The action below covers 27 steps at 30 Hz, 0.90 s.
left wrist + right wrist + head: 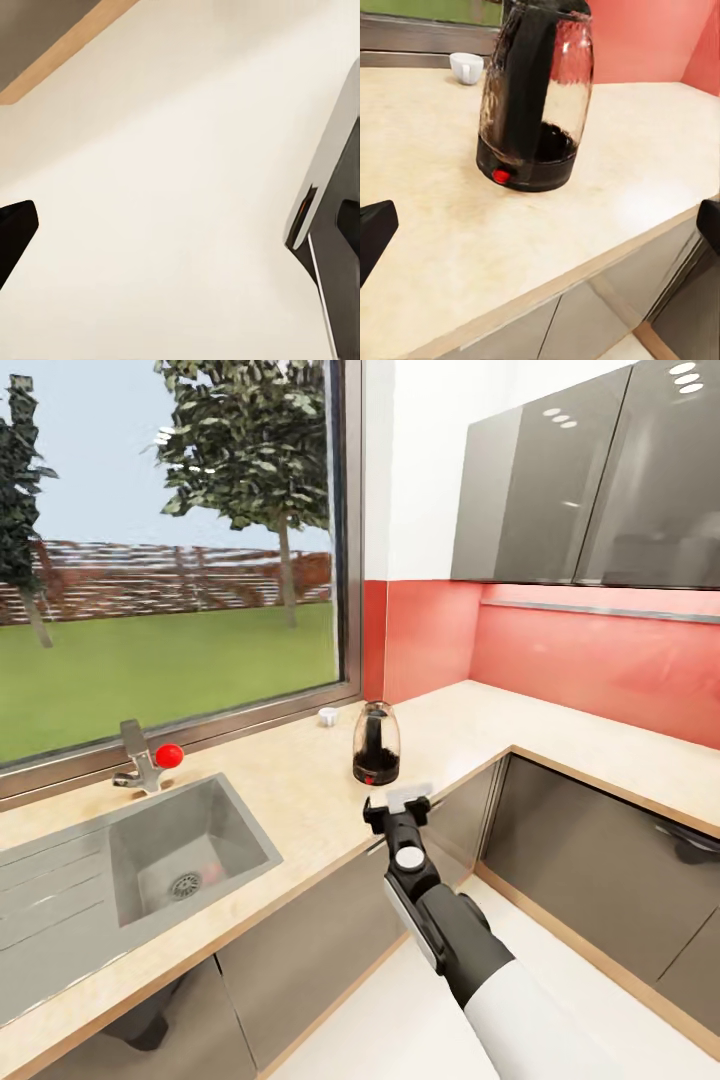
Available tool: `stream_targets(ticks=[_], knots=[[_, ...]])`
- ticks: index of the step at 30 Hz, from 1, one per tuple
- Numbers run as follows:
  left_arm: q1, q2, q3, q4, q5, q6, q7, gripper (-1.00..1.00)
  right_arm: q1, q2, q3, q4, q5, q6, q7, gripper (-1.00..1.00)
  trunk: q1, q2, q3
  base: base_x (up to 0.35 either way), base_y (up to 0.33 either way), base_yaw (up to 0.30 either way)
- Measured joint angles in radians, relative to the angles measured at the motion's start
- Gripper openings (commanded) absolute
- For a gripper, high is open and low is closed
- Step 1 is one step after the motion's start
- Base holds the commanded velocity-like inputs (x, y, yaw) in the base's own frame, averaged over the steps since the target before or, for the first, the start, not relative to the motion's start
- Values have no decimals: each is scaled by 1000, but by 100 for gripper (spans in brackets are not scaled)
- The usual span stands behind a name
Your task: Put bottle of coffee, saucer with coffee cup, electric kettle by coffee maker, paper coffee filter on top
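Observation:
The electric kettle [376, 745] [536, 97], clear glass with a black handle, black base and a red button, stands on the light wood kitchen countertop [290, 790] [435, 247] near its corner. Behind it, by the window frame, sits the small white coffee cup [326, 716] [466, 67]. My right gripper [398, 802] [540, 232] is open just off the counter's front edge, facing the kettle and holding nothing. My left gripper [180, 232] is open over pale floor. The coffee maker, bottle of coffee, kitchen shelf, paper coffee filter and saucer are out of view.
A steel sink [190, 850] with a drainer is set into the counter at left, and a faucet [140, 760] with a red knob stands behind it. The counter turns the corner to the right under a red backsplash [560, 650] and grey wall cabinets [590, 480].

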Motion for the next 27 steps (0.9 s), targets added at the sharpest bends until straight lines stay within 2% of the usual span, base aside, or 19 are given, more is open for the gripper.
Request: stream_targets(ticks=[2, 6, 9, 12, 16, 20, 23, 27], knots=[[0, -5, 1, 0, 0, 1, 0, 100, 0, 0, -11, 1, -1, -21, 0, 100, 0, 0, 0, 211, 0, 0], [0, -8, 2, 24, 0, 0, 0, 100, 0, 0, -76, 2, -7, -31, 2, 100, -1, 0, 0, 306, 0, 0], [0, -8, 2, 42, 1, -1, 0, 100, 0, 0, -97, 7, -9, -57, 4, 100, -1, 0, 0, 329, -3, 0], [0, -9, 3, 46, 2, -1, 0, 100, 0, 0, -101, 34, -10, -88, 4, 100, 0, 0, 0, 227, -143, 0], [0, -12, 4, 47, 3, -2, 0, 100, 0, 0, -101, 40, -11, -92, 4, 100, 0, 0, 0, 130, -105, 59], [0, -13, 4, 48, 4, -2, 0, 100, 0, 0, -102, 42, -11, -93, 4, 100, 0, 0, 0, 27, -15, 235], [1, -29, 4, 49, 4, -1, 0, 100, 0, 0, -102, 42, -11, -93, 4, 100, 0, 0, 0, 3, -2, 274], [0, -32, 4, 48, 4, -1, 0, 100, 0, 0, -102, 42, -11, -93, 4, 100, 0, 0, 0, 83, 0, 222]])
